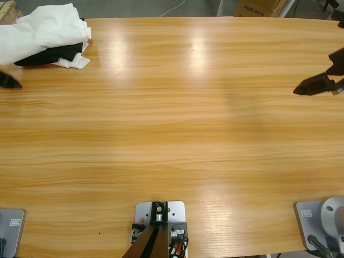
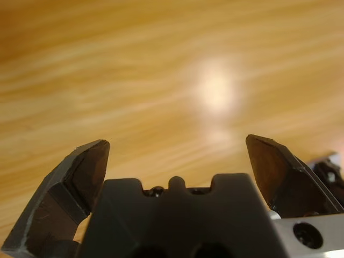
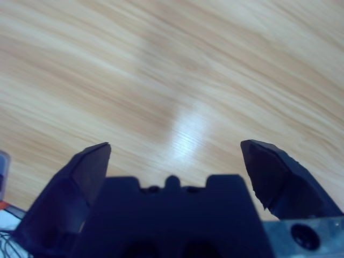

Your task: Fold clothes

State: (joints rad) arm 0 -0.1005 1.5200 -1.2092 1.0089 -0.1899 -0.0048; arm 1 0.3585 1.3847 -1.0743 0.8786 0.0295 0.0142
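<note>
The left gripper [image 2: 177, 156] has its two black jaws spread wide apart with nothing between them; its wrist view looks down on bare, blurred wooden table [image 2: 161, 64] with a soft glare spot just ahead. The right gripper [image 3: 174, 158] is likewise spread wide and empty, also looking along plain wood grain, with a pale patch of reflected light in front of it.

In the high view a black gripper tip [image 1: 314, 85] comes in from the right edge, well above the table [image 1: 177, 134], and another dark tip [image 1: 8, 80] barely shows at the left edge. The tip at the right edge is the right gripper's, and the one at the left edge is the left gripper's.

The white T-shirt [image 1: 45, 29] lies bunched in a heap at the far left corner of the table, partly hanging past the edge. It rests on top of a black garment [image 1: 51, 55], whose dark fold sticks out from under it. The heap is near the left-edge tip without touching it, and well apart from the right-edge tip.
</note>
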